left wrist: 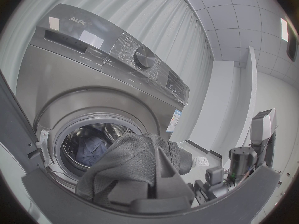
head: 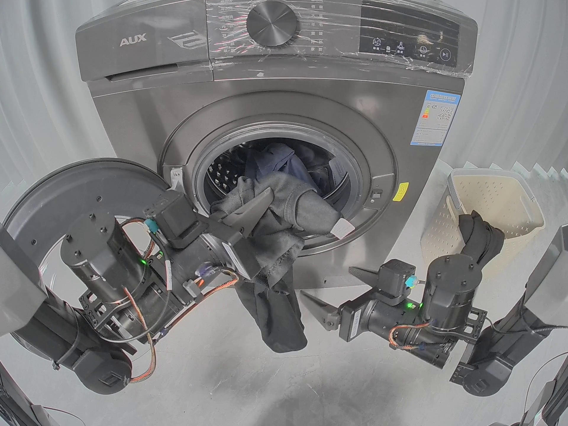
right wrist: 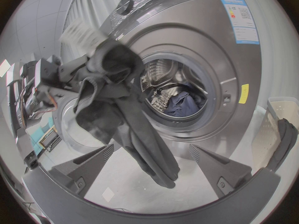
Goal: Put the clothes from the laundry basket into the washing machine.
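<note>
The grey washing machine (head: pixel 331 107) stands with its round door (head: pixel 77 187) swung open to the left. My left gripper (head: pixel 260 208) is at the drum's mouth, shut on a dark grey garment (head: pixel 284 232). The garment hangs from the gripper down toward the floor, as seen in the left wrist view (left wrist: pixel 130 159) and right wrist view (right wrist: pixel 137 131). Blue clothing (head: pixel 278 158) lies inside the drum. My right gripper (head: pixel 334 297) hovers open and low in front of the machine, holding nothing. A cream laundry basket (head: pixel 503 202) stands to the right, with a dark garment (head: pixel 480 238) over its front rim.
The open door (right wrist: pixel 67 126) takes up the room on the left, close behind my left arm. Bare grey floor (head: pixel 355 380) lies in front of the machine. The basket (right wrist: pixel 269 131) stands close to the machine's right side. White curtains (head: pixel 35 90) hang behind.
</note>
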Motion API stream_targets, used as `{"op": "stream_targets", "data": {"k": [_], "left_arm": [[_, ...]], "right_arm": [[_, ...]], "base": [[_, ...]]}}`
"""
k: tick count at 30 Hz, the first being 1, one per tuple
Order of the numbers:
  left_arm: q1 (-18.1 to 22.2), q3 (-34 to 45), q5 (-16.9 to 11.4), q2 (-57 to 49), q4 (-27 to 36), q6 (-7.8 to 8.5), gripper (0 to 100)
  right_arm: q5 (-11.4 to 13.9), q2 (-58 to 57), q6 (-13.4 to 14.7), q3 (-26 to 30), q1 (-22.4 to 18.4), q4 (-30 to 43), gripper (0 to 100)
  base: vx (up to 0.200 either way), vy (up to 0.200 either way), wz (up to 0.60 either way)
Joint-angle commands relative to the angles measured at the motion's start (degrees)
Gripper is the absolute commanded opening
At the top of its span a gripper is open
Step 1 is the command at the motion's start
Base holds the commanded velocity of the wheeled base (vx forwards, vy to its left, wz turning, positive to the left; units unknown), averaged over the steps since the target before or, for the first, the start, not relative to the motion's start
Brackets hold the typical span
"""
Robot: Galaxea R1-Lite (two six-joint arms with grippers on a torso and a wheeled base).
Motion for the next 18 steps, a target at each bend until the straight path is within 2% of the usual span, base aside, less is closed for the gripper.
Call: {"op": "stream_targets", "data": {"k": [1,3,11,18], "left_arm": [[0.05,-1.3,0.51,0.36,-0.03,-0.06,0],[0.05,-1.91,1.83,0.63,-0.03,-0.15,0],[-0.04,-1.83,1.92,0.71,-0.03,-0.23,0],[-0.04,-1.91,2.0,0.71,-0.03,-0.23,0]], "right_arm": [[0.97,1.53,0.07,-0.19,2.36,-0.15,100],[2.46,1.53,-0.1,-0.19,3.77,-1.11,100],[4.92,2.41,-0.45,-2.21,6.4,-5.95,100],[4.66,4.78,-0.19,-7.22,6.93,-6.21,100]], "base": [[0.0,0.0,0.0],[0.0,0.0,0.0],[0.0,0.0,0.0],[0.0,0.0,0.0]]}}
